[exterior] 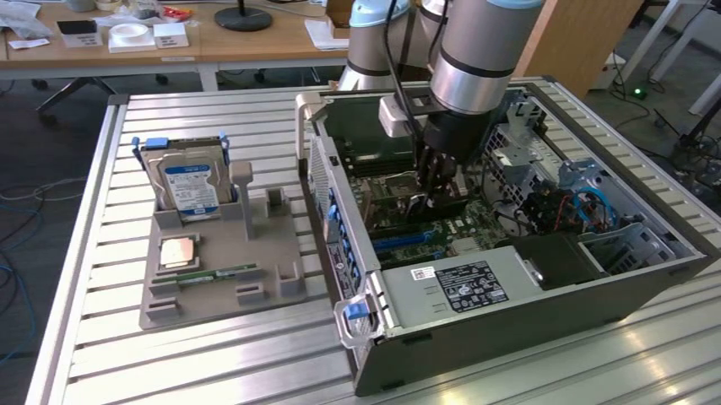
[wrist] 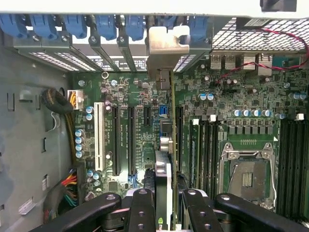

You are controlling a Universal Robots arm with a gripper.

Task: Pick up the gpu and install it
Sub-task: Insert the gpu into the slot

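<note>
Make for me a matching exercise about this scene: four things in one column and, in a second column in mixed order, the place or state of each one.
Things:
1. gpu
2. hard drive
3. memory stick
4. claw

Places or states:
A. lying flat in the grey holder
B. shut on the card
C. standing upright in the grey holder
D. held on edge inside the open computer case

Pairs: 1-D, 2-C, 3-A, 4-B.
</note>
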